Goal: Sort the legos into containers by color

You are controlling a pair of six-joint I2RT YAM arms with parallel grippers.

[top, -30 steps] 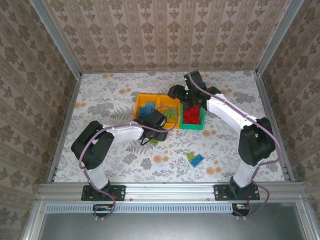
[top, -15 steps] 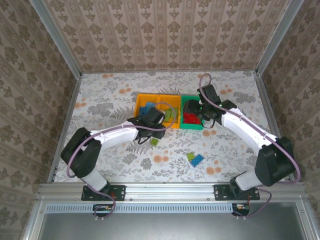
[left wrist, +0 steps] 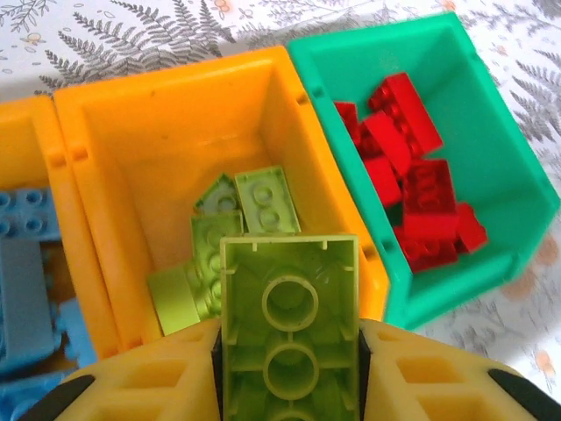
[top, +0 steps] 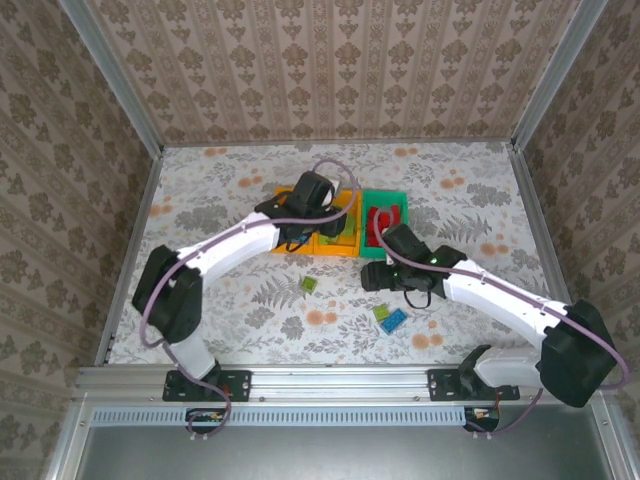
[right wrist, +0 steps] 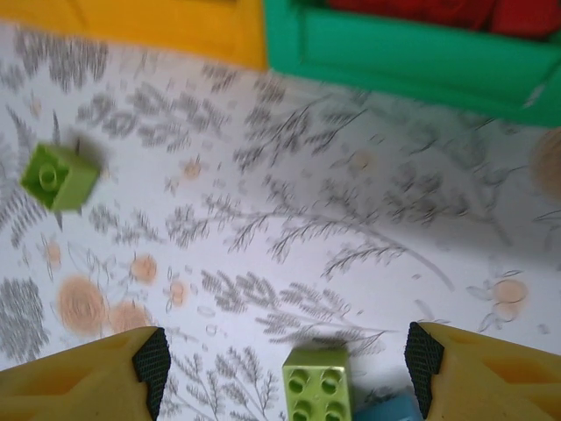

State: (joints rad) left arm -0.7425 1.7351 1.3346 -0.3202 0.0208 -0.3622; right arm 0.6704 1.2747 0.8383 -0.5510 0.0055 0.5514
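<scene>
Your left gripper [left wrist: 287, 355]: clamped on the held lime brick [left wrist: 289, 281], hollow underside facing the wrist camera, over the middle orange bin [left wrist: 158, 149]. That bin holds other lime bricks [left wrist: 263, 197].
Left orange bin [left wrist: 22, 140]: blue bricks [left wrist: 26, 263].
Green bin [left wrist: 491, 132]: red bricks [left wrist: 412, 175].
The three bins touch in a row, nearer the table's [top: 200, 200] far edge.
Your right gripper [right wrist: 287, 360]: fingers apart, nothing held, above a loose lime brick [right wrist: 316, 386] touching a loose blue brick [right wrist: 386, 412], towards the near edge.
Small green brick [right wrist: 57, 175]: lies apart, left of them.
</scene>
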